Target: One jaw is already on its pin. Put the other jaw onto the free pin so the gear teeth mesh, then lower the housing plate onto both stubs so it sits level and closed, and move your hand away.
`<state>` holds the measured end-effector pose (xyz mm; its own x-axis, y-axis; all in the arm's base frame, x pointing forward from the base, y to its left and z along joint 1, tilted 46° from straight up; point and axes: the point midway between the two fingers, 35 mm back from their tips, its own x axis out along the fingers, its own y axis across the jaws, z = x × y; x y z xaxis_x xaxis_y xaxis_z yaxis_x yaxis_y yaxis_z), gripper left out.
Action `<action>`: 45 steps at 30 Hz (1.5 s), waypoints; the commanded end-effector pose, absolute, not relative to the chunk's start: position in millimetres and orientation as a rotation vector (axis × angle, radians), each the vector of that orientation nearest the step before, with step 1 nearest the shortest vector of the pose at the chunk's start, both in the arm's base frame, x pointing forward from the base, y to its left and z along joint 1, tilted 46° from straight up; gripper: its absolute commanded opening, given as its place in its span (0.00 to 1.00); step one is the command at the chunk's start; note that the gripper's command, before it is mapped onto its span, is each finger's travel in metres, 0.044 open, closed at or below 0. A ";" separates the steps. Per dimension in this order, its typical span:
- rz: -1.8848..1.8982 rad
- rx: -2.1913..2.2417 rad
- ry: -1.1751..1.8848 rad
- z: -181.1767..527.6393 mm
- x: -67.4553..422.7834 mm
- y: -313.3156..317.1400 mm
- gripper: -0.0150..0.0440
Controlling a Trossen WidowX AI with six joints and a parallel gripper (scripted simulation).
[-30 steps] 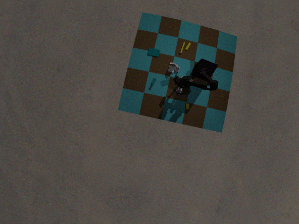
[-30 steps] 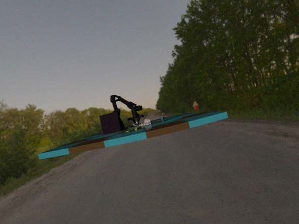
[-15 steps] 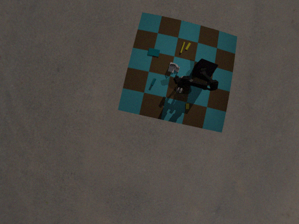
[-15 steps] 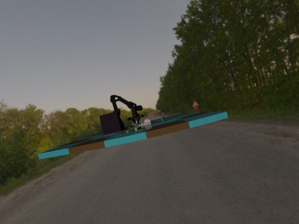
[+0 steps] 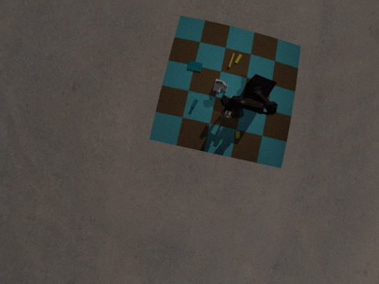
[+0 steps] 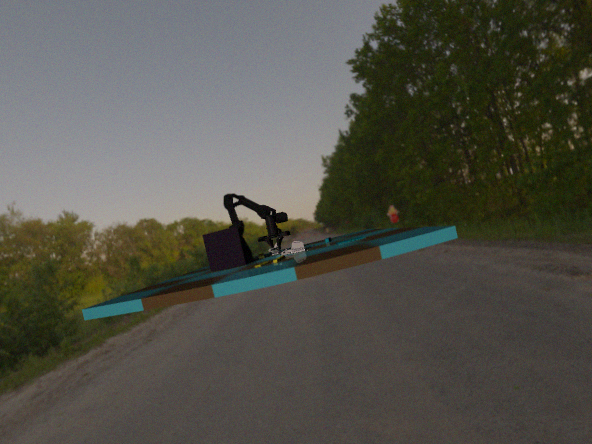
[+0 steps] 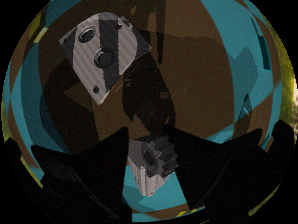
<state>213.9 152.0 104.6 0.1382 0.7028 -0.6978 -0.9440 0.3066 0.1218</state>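
My gripper (image 5: 225,102) (image 6: 275,247) (image 7: 145,130) is shut on the loose jaw (image 7: 145,179), a grey part with dark gear teeth. Whether it is clear of the mat cannot be told. The housing plate (image 5: 228,114) (image 7: 81,53), pale and striped with shadow, lies to one side of my fingers, at the upper left of the wrist view, showing two large round holes and small corner holes. The pale base assembly (image 5: 220,86) (image 6: 297,245) stands on the other side of my gripper. In the wrist view it is hidden, and its pins and seated jaw are too small to make out.
A dark box (image 5: 264,84) (image 6: 224,249) stands by the arm's base. Two yellow bars (image 5: 231,60) (image 5: 238,59), a teal block (image 5: 194,66), a teal rod (image 5: 193,106) and a yellow block (image 5: 237,134) lie around on the checkered mat (image 5: 190,29).
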 end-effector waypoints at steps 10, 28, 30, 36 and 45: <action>1.233 -0.394 0.736 114.4 214.0 144.7 0.32; 1.233 -0.396 0.738 127.8 211.8 130.3 0.32; 1.233 -0.396 0.738 132.1 211.0 125.7 0.32; 1.233 -0.394 0.737 145.8 207.3 112.6 0.32; 1.233 -0.393 0.736 149.3 206.1 109.5 0.32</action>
<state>205.5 110.6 146.4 0.1396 0.7036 -0.6968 -0.9439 0.3072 0.1211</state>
